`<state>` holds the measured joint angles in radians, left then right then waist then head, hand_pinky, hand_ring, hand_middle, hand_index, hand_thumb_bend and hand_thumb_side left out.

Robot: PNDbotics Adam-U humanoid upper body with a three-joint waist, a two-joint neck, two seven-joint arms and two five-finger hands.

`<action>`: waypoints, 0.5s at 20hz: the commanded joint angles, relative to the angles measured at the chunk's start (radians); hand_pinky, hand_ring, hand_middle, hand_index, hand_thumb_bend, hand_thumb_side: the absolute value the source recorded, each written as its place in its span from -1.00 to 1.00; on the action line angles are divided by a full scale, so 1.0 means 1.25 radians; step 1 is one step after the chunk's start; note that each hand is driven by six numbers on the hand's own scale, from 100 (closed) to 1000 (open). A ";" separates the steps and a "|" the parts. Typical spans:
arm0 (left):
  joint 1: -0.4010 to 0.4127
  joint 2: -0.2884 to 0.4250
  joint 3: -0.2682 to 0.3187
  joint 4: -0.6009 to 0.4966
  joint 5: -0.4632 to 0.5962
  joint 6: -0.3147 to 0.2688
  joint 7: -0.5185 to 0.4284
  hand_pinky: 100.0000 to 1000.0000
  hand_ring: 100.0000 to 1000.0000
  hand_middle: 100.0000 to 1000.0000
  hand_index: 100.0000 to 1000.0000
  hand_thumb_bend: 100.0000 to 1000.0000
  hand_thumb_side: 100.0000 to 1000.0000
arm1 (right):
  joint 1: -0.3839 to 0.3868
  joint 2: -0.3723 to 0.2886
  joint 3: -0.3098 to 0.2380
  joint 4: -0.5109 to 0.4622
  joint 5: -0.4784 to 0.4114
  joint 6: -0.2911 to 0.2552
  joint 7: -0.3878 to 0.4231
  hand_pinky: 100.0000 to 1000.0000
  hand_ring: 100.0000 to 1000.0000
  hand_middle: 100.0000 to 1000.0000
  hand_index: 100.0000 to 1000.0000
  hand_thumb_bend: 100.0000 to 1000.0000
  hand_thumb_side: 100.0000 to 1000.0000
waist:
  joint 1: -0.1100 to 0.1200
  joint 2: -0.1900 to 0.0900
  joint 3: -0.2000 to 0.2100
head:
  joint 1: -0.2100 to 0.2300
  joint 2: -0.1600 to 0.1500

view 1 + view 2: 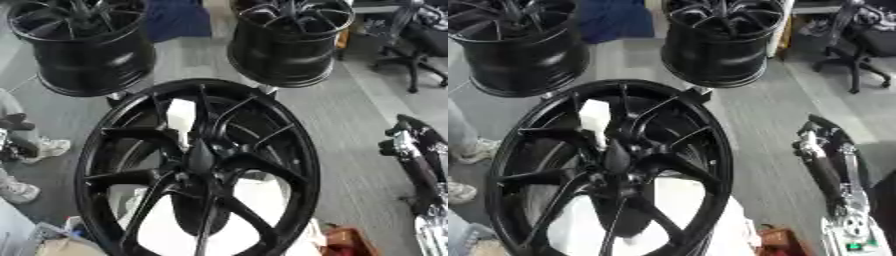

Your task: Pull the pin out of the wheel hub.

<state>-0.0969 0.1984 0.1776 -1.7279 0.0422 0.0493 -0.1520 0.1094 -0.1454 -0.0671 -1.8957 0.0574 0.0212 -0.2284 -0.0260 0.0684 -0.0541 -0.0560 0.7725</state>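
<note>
Lying flat, the black wheel hub [198,167] carried a white pin [594,120] at eleven o'clock of its centre. At three o'clock the right hand [814,142] hung well apart; whether its fingers were open I could not tell.

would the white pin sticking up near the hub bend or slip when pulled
The white pin looks blocky and straight, so probably stiff rather than floppy. Its smooth pale faces may be somewhat slippery. It sits between spokes of the black wheel, so it could bind if pulled askew.
</note>
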 commanded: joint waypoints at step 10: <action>-0.003 -0.026 -0.026 -0.029 0.006 0.020 -0.009 0.00 -0.09 0.18 0.55 -1.00 0.57 | -0.008 -0.005 0.003 -0.015 -0.008 -0.001 0.004 0.06 0.04 0.08 0.57 -1.00 0.00 | 0.000 -0.001 -0.002 | 0.010 -0.002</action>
